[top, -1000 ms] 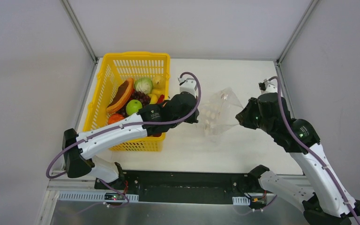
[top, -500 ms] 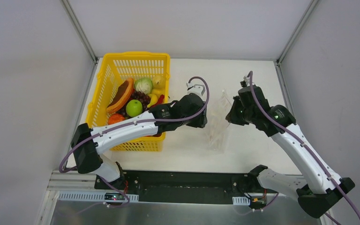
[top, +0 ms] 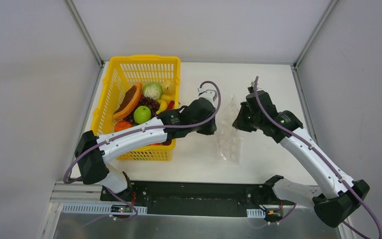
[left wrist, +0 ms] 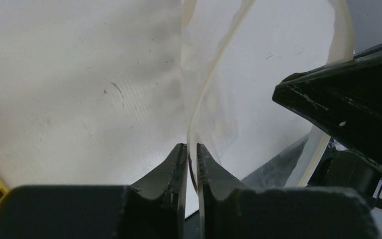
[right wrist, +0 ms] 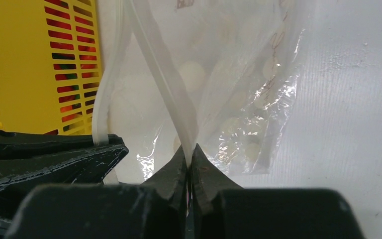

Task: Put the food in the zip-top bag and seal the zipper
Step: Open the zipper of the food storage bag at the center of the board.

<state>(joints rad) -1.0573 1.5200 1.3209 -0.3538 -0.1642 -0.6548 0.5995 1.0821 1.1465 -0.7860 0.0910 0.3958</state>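
Three pale walls — white table | yellow basket left | zip-top bag centre

- The zip-top bag is seen as clear plastic, printed with white polka dots.
- Its zipper is shown as a milky white strip.
- The basket is coloured yellow, with a lattice pattern.
- The food is coloured green, purple, orange, yellow and red.
- The table is seen as white.
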